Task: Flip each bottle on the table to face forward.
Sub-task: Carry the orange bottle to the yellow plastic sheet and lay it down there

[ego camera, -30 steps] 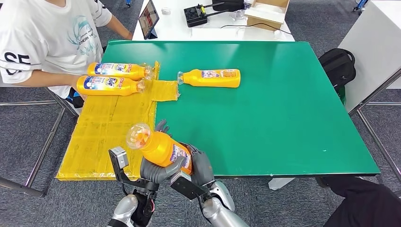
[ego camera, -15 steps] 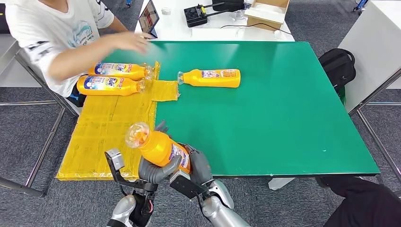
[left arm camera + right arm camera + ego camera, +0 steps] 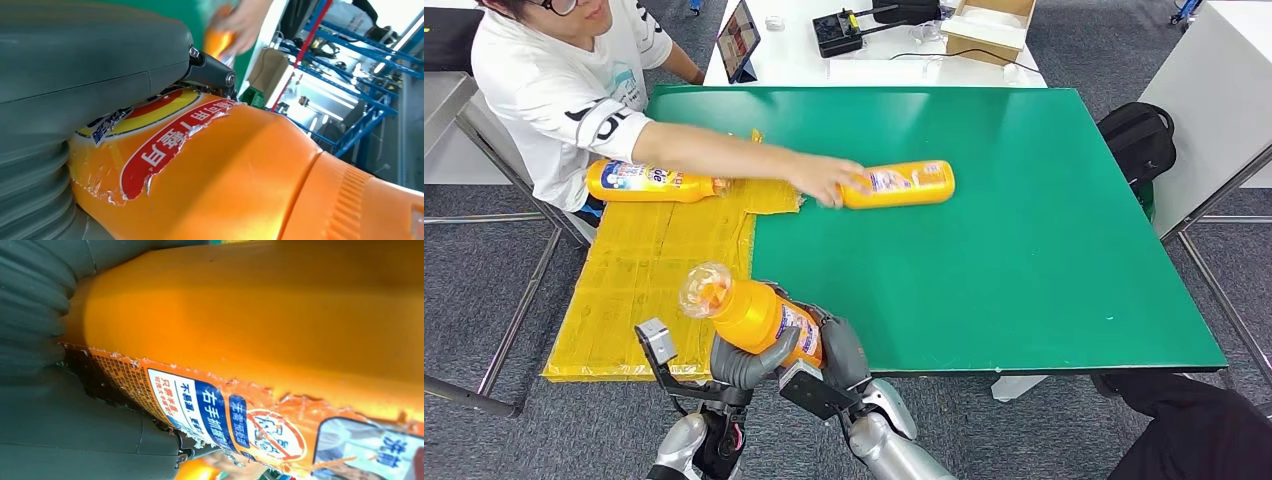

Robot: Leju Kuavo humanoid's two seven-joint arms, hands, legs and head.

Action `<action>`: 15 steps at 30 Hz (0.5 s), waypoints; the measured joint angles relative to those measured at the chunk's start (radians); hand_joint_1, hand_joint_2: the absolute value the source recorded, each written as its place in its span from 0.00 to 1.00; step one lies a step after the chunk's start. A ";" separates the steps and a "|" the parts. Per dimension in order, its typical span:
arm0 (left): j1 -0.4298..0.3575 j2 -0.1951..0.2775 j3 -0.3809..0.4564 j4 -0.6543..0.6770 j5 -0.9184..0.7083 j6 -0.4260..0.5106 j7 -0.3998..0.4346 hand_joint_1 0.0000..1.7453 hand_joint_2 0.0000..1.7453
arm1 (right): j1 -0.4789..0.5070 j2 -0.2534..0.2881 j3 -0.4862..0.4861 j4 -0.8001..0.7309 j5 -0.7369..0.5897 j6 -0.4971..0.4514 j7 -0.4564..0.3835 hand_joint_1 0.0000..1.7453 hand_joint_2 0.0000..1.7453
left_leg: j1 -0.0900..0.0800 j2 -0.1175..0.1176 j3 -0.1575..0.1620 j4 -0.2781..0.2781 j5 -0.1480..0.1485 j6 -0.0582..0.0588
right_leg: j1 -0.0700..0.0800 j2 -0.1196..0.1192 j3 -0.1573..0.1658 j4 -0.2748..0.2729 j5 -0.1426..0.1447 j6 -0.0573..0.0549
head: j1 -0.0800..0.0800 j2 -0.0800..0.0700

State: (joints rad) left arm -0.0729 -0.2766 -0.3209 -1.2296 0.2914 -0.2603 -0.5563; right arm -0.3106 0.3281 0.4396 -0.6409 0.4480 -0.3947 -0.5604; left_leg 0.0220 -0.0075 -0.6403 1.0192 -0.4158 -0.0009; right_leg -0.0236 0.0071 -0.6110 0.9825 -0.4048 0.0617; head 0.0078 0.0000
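Note:
Above the table's near edge, both my hands hold one orange bottle (image 3: 754, 315) tilted up, its clear cap (image 3: 702, 289) pointing up and left. My left hand (image 3: 749, 362) cups it from below and my right hand (image 3: 845, 350) grips its base end. Up close, the left wrist view has the bottle (image 3: 235, 170) with its torn red label against my left hand (image 3: 75, 65); the right wrist view has the bottle's (image 3: 260, 310) blue-and-white back label beside my right hand (image 3: 55, 420). A second bottle (image 3: 906, 184) lies on the green table (image 3: 1024, 260) under a person's hand (image 3: 822, 180). A third bottle (image 3: 649, 181) lies on the yellow mat (image 3: 649, 280).
A person in a white shirt (image 3: 554, 90) leans in at the far left, their arm stretched over the mat. A white table (image 3: 874, 50) behind holds a tablet, a black device and a box. A black bag (image 3: 1139, 140) sits on the floor at the right.
The person has reached across and pushed the far bottle to the right, their arm now covering the mat's far bottle. My held bottle has drifted slightly left.

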 joint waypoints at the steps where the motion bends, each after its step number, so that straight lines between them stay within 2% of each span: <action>1: 0.001 0.000 0.001 -0.002 -0.001 -0.003 -0.004 1.00 1.00 | -0.001 0.000 0.002 0.000 -0.002 0.004 0.000 1.00 1.00 | 0.000 0.000 0.000 0.000 0.000 0.000 | 0.000 0.000 0.000 0.000 0.000 0.000 | 0.000 0.000; 6: 0.003 0.000 0.003 -0.009 -0.006 -0.011 -0.012 1.00 1.00 | -0.005 0.000 0.010 0.001 -0.009 0.012 -0.001 0.99 1.00 | 0.000 0.000 0.000 0.000 0.000 0.000 | 0.000 0.000 0.000 0.000 0.000 0.000 | 0.000 0.000; 8: 0.003 0.000 0.003 -0.010 -0.008 -0.011 -0.014 1.00 1.00 | -0.006 0.000 0.010 0.002 -0.011 0.015 -0.001 0.52 1.00 | 0.000 0.000 0.000 0.000 0.000 0.000 | 0.000 0.000 0.000 0.000 0.000 0.000 | 0.000 0.000; 10: 0.003 0.001 0.003 -0.012 -0.012 -0.011 -0.015 1.00 1.00 | -0.007 0.000 0.011 0.002 -0.012 0.022 -0.001 0.03 0.50 | 0.000 0.000 0.000 0.000 0.000 0.000 | 0.000 0.000 0.000 0.000 0.000 0.000 | 0.000 0.000; 12: 0.003 0.002 0.004 -0.013 -0.018 -0.010 -0.017 1.00 1.00 | -0.009 0.000 0.012 0.003 -0.012 0.032 -0.001 0.00 0.00 | 0.000 0.000 0.000 0.000 0.000 0.000 | 0.000 0.000 0.000 0.000 0.000 0.000 | 0.000 0.000; 15: 0.000 0.004 0.010 -0.017 -0.038 0.005 -0.020 1.00 1.00 | -0.009 0.000 0.015 0.000 -0.020 0.045 0.002 0.00 0.00 | 0.000 0.000 0.000 0.000 0.000 0.000 | 0.000 0.000 0.000 0.000 0.000 0.000 | 0.000 0.000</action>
State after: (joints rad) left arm -0.0727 -0.2724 -0.3110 -1.2466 0.2535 -0.2550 -0.5762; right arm -0.3197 0.3280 0.4542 -0.6410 0.4279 -0.3500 -0.5584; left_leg 0.0220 -0.0072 -0.6403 1.0192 -0.4157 -0.0009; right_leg -0.0236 0.0071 -0.6110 0.9825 -0.4048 0.0617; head 0.0079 0.0000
